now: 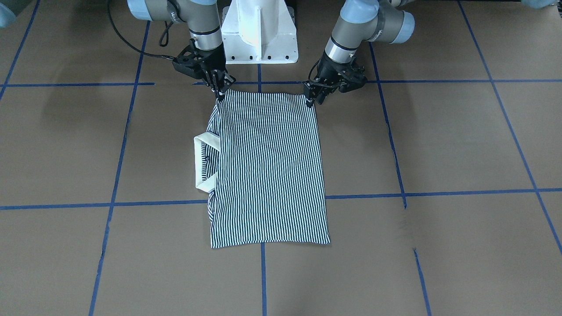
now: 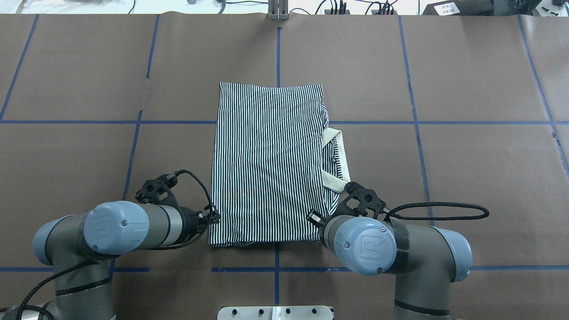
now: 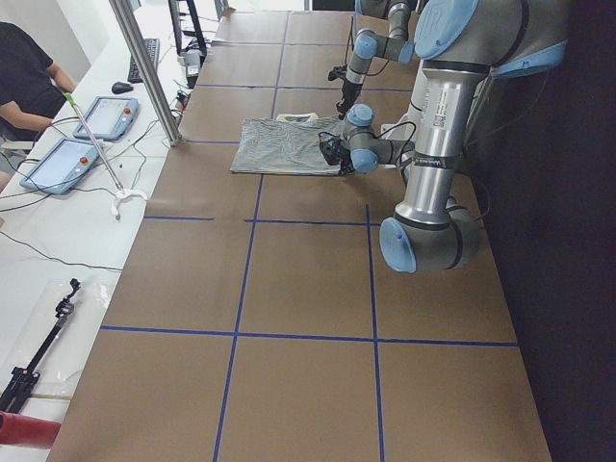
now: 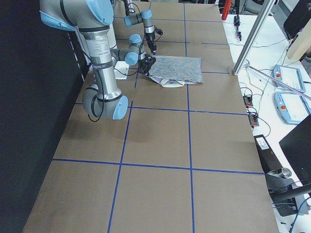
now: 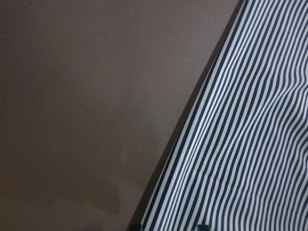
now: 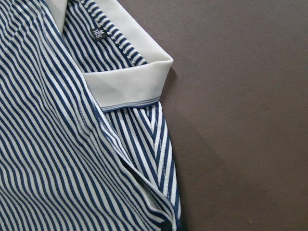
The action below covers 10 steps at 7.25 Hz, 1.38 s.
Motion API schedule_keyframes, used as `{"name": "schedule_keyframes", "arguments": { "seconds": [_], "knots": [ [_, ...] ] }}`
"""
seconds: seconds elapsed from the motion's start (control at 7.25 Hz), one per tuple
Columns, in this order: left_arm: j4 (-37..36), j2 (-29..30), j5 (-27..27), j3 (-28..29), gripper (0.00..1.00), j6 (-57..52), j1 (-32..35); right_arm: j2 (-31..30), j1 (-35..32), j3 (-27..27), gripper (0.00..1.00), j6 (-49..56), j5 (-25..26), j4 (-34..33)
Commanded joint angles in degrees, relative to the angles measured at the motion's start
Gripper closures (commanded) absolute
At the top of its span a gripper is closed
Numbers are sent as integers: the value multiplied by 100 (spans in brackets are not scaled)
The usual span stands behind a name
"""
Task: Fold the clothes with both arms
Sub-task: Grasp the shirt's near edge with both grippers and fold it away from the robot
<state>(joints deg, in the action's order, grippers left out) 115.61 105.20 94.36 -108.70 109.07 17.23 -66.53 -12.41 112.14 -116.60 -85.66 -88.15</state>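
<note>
In the front-facing view the polo shirt [image 1: 272, 166] is lying folded into a tall rectangle at mid-frame on the brown table [image 1: 439, 140]. Its cream collar [image 1: 205, 141] is poking out on the left side. Further back, at the shirt's top edge, both grippers are reaching down to the corners. The right gripper [image 1: 219, 96] is meeting the upper-left corner and the left gripper [image 1: 312, 102] the upper-right one. Behind them the white pedestal base [image 1: 259, 35] is standing at the top of the frame.

The overhead view is hiding the right gripper's tips under its own wrist. The front-facing view is showing those fingers converging to a point on the cloth, pinching the corner. The right wrist view is showing a small size tag [image 6: 97, 32] inside the collar, too small to make out in the other views. The left wrist view is showing two dark fingertips [image 5: 202, 226] apart at the bottom of the frame, with striped cloth lying flat between them. That gripper is standing spread at the shirt's edge.
</note>
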Motion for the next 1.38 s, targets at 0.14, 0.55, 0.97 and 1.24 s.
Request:
{"name": "schedule_keyframes", "arguments": {
  "seconds": [0.14,0.55,0.97,1.24],
  "knots": [
    [-126,0,-5,-2,51,45,-229,0,2,0,100,-3,5,0],
    [-126,9,-5,-11,56,45,-273,0,2,9,100,-3,5,0],
    [-126,27,-5,-28,100,124,-299,-9,-7,9,100,5,-12,0],
    [-449,-17,21,-761,100,124,-326,-96,-7,270,100,-21,-12,-43]
  ]
}}
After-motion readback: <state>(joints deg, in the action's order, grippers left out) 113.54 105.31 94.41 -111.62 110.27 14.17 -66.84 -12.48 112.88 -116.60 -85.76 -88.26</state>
